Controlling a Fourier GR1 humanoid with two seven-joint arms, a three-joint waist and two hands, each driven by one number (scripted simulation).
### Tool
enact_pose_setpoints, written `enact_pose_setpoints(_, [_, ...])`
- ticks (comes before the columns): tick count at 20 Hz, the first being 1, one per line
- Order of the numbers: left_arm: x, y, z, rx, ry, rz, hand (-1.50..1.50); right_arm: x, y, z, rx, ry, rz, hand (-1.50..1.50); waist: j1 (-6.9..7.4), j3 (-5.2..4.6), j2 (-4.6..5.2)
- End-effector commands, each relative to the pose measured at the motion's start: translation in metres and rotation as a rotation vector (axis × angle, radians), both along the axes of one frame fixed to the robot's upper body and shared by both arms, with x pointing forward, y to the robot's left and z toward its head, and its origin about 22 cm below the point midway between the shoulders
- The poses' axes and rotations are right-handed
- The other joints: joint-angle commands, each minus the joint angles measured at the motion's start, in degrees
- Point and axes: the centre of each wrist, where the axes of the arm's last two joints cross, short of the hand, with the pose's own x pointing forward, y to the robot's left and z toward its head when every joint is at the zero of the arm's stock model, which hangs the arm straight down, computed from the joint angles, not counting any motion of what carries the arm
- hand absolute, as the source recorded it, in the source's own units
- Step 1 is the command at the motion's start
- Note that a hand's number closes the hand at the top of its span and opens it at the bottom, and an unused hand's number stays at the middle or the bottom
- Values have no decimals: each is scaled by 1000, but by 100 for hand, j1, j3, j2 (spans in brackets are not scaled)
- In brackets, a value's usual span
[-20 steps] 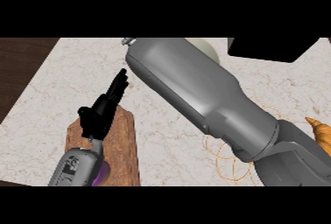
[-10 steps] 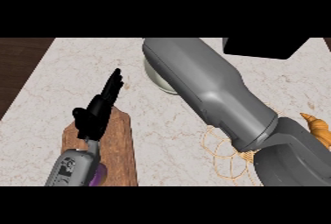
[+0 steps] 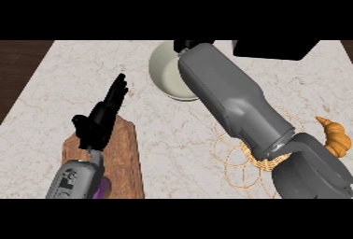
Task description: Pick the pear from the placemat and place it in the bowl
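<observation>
The right forearm (image 3: 234,102) passes over the placemat (image 3: 231,161) near the counter's front right corner; if it goes low when it draws back, it could drag the placemat or push the croissant (image 3: 334,135) that lies just beside it. Farther on, the right hand (image 3: 182,46) is above the far side of the bowl (image 3: 164,70), not above its middle; if the pear is let go there, it may hit the rim and roll away along the counter, or the wrist may knock the bowl toward the far edge. The left hand (image 3: 102,119) has no part in this; it rests open, fingers straight, over the board (image 3: 127,154) toward the front left corner.

As for what is hidden: a purple thing (image 3: 103,189) on the board shows only as a sliver beside the left forearm; most of the placemat is under the right forearm. The pear shows nowhere, and the bare part of the placemat has none; probably it is in the right hand, but this is a guess. Of that hand only a dark bit shows past the wrist; whether it holds something cannot be told. A black block (image 3: 276,49) near the far right corner is cut off.
</observation>
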Motion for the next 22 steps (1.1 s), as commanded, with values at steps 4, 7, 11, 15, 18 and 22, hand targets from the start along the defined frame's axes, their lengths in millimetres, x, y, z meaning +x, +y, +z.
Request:
enact_pose_setpoints(4, [-6, 1, -8, 2, -1, 17, 0, -2, -23, -50, 160, 146, -74, 150, -129, 12, -15])
enact_pose_setpoints(7, [-2, 13, 1, 7, -10, 32, 0, -4, -34, -67, 317, 135, -67, -150, -164, 19, -13])
enact_pose_setpoints(11, [-12, 6, -8, -13, -7, 6, 0, -13, -38, -85, 381, 159, 39, -150, -76, 17, -9])
enact_pose_setpoints(15, [-7, 16, -11, -12, 6, 12, 0, -21, -33, -85, 439, -10, 133, -150, -158, 18, -29])
enact_pose_setpoints(18, [-11, 5, -13, -16, 14, 25, 0, -14, -24, -61, 433, -147, 142, -150, -197, 16, -48])
enact_pose_setpoints(22, [-12, 4, -13, 10, 8, 62, 0, -16, -23, -60, 471, -252, 130, -150, -323, 15, -99])
